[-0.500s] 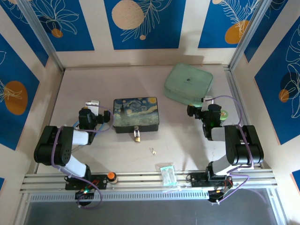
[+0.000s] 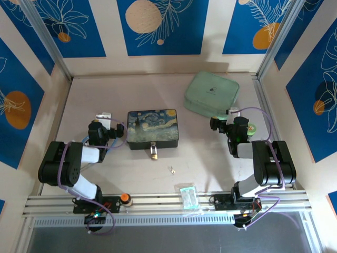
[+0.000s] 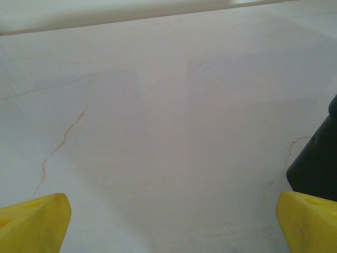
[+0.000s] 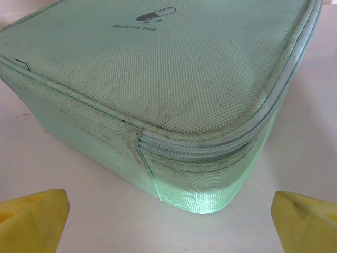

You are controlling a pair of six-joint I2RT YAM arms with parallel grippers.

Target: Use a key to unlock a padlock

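Observation:
The tiny brass padlock (image 2: 154, 153) hangs at the front of the painted starry box (image 2: 153, 129), mid-table. In front of it the very small key (image 2: 171, 169) lies loose on the table. My left gripper (image 2: 103, 116) rests left of the box. In the left wrist view it (image 3: 171, 226) is open over bare tabletop, its yellow fingertips (image 3: 32, 224) far apart and the box's dark edge (image 3: 317, 163) at the right. My right gripper (image 2: 229, 113) sits at the near corner of the green bag, open (image 4: 168, 226) with nothing between its fingertips (image 4: 32, 221).
A mint-green zipped fabric bag (image 2: 211, 95) lies at the back right, its corner (image 4: 200, 174) close in front of the right gripper. A small clear plastic packet (image 2: 188, 196) rests on the near rail. Blue patterned walls enclose the table on three sides.

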